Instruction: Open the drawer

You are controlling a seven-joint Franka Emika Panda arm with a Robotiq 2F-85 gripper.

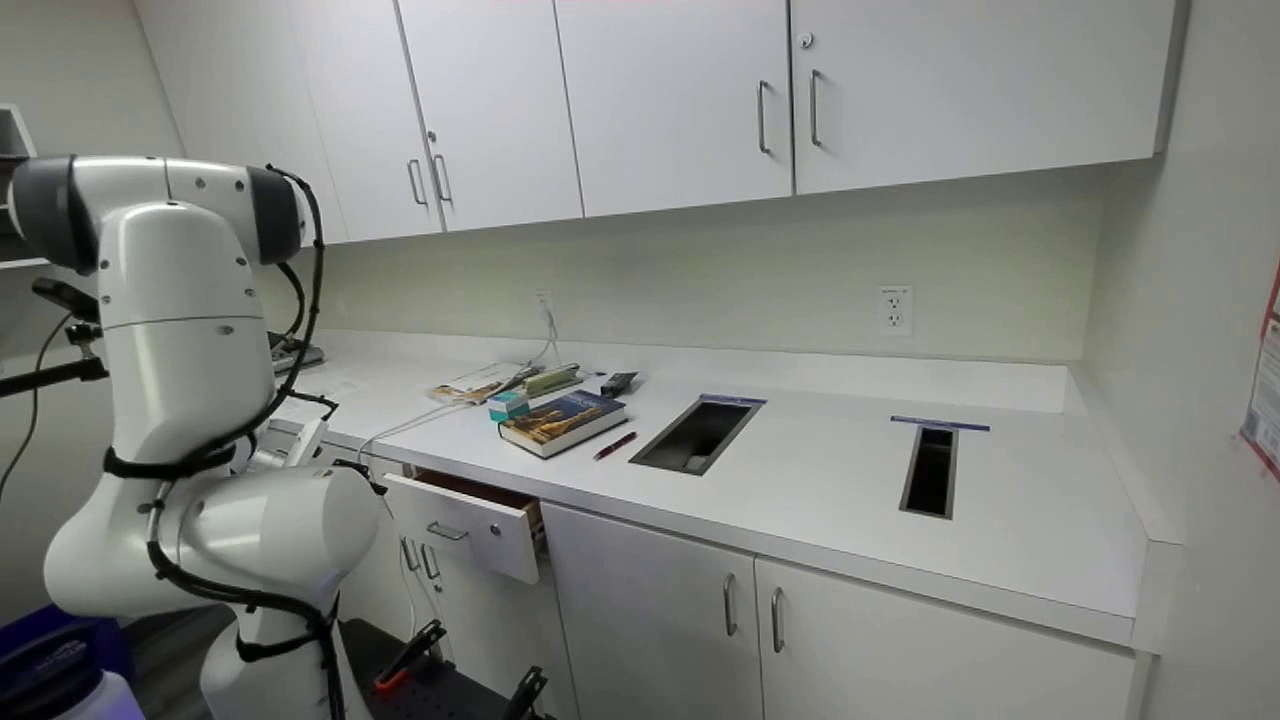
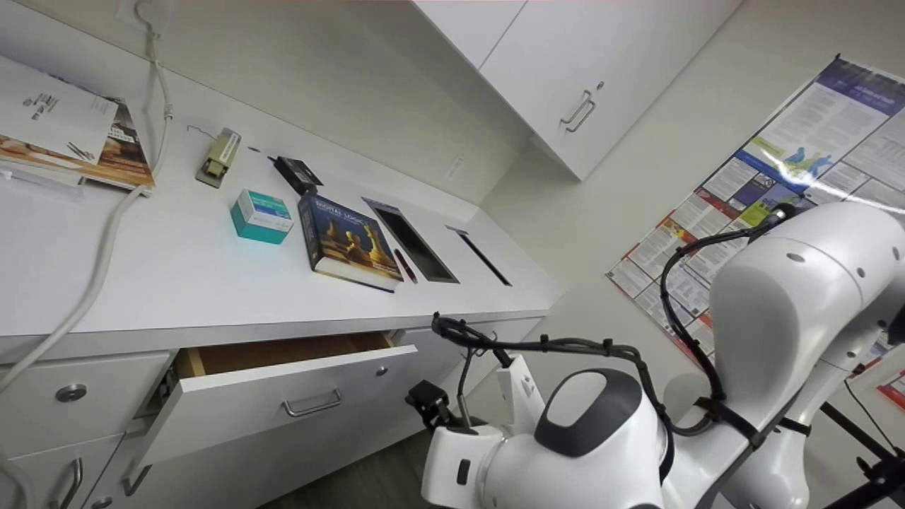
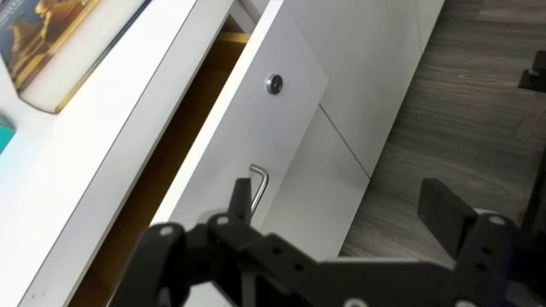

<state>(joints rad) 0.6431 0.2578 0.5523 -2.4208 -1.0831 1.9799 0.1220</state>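
The drawer stands partly open under the counter; its white front panel shows in both exterior views and in the wrist view. A brown wooden interior shows behind the panel. The panel carries a round lock and a slim metal handle, which also shows in both exterior views. My gripper is open with nothing between its fingers. In the wrist view its left finger overlaps the lower part of the handle; I cannot tell whether they touch. In exterior view 1 the fingers are hidden.
On the white counter lie a book, a teal box, a pen and a stapler. The counter has two slots. White cabinet doors stand beside the drawer. A white cable hangs over the counter's edge.
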